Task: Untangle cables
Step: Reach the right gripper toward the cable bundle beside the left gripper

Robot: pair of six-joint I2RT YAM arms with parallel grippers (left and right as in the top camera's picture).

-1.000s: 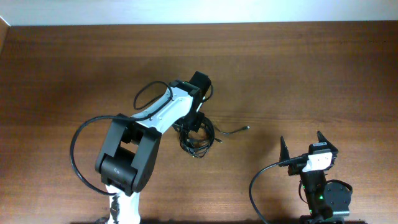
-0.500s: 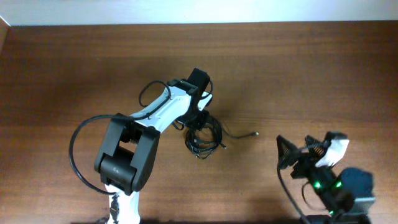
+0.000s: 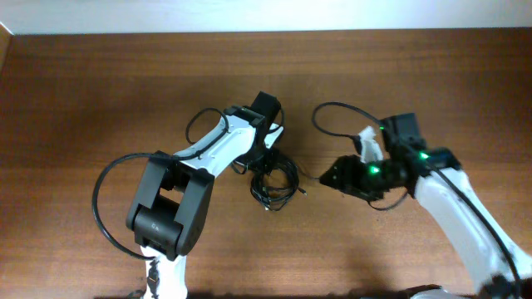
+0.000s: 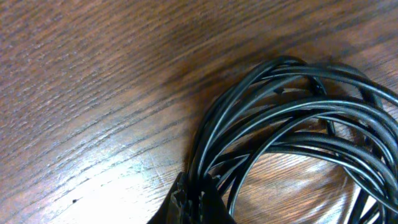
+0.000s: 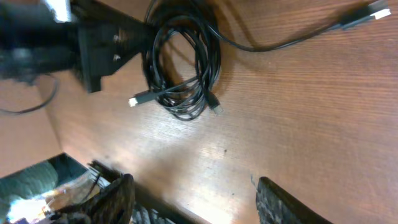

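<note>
One coil of the cables (image 3: 276,178) lies near the middle of the wooden table (image 3: 100,83), with two arms reaching toward it from either side. How many separate cords are wound into that coil I cannot tell; the loops overlap too closely.

From the right wrist view I count three plug ends. A pale-tipped one (image 5: 134,101) sticks out at the coil's left edge. A small one (image 5: 216,109) sits at its lower right. The third (image 5: 373,9) ends a single loose strand that trails away from the coil across the bare wood.

The left gripper (image 3: 264,160) is down at the coil's upper left edge. In its own wrist view its fingertips (image 4: 194,202) are pinched together with several black strands of the bundle (image 4: 292,124) running into them.

The right gripper (image 3: 332,176) sits just to the right of the coil, apart from it. Its two fingers (image 5: 121,199) stand spread, with nothing between them but table.
</note>
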